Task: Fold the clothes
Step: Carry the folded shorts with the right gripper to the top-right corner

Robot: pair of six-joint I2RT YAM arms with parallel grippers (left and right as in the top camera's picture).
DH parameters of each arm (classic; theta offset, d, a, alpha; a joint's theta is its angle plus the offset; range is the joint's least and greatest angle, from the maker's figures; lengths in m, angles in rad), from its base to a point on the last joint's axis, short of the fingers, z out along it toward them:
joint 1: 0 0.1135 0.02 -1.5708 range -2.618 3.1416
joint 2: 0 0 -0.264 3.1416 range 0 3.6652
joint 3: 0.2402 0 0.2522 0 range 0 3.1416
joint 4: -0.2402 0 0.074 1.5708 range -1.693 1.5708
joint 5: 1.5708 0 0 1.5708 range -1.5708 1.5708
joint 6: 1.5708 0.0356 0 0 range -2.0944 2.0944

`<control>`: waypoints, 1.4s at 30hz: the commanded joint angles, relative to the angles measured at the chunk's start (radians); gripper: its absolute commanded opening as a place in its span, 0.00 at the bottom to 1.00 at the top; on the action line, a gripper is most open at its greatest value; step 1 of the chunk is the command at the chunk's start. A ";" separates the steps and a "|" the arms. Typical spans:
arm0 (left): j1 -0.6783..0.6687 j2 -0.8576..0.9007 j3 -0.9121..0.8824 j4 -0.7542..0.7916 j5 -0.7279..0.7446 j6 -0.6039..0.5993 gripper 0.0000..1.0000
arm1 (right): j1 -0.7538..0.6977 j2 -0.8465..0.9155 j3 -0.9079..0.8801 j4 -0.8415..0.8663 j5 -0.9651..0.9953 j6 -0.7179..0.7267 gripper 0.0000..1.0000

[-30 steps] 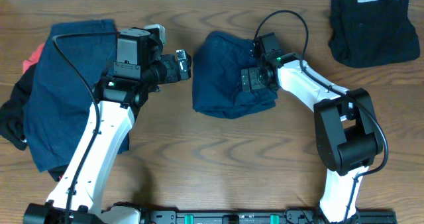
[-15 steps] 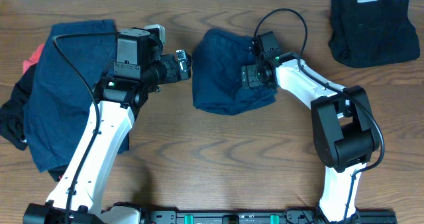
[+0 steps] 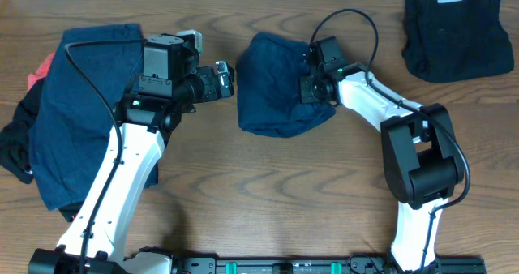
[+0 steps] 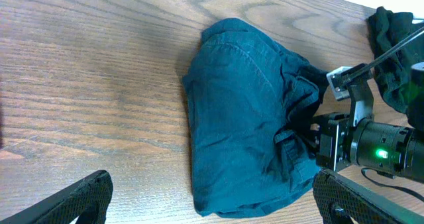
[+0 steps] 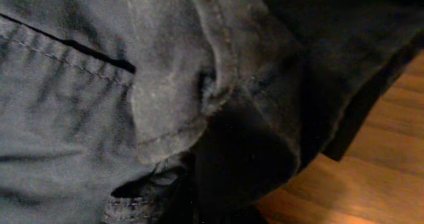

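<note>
Right claw (image 3: 310, 88) clamped together on the right edge of the navy garment (image 3: 272, 87): step of moving it far right in hand.
I judge the grasp made; the cloth lies bunched on the table (image 3: 268, 193) directly left of the claw. Next move calls for lifting the whole garment and carrying it to the far right. Left claw (image 3: 225, 79), fingers apart, hangs just past the far edge and may obstruct. Black garment (image 3: 458, 35) lies well right; unfolded pile (image 3: 73, 112) well left.

Shorts (image 3: 272, 96) centre of table (image 3: 268, 193); clothes pile (image 3: 57, 136) far left; garment (image 3: 458, 35) far right, behind.
</note>
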 commanded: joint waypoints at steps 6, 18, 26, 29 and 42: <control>0.004 0.004 0.014 -0.003 -0.032 0.018 0.98 | -0.106 -0.034 -0.025 0.000 -0.239 0.076 0.01; 0.004 0.004 0.014 -0.003 -0.059 0.018 0.98 | -0.251 -0.304 -0.025 0.098 -0.429 0.196 0.01; 0.004 0.004 0.014 -0.004 -0.059 0.018 0.98 | -0.253 -0.397 -0.025 0.233 -0.387 0.273 0.01; 0.004 0.004 0.014 -0.004 -0.059 0.018 0.98 | -0.261 -0.409 -0.025 0.286 -0.361 0.259 0.01; 0.004 0.004 0.014 -0.005 -0.082 0.018 0.98 | -0.444 -0.421 -0.025 0.620 -0.353 0.282 0.01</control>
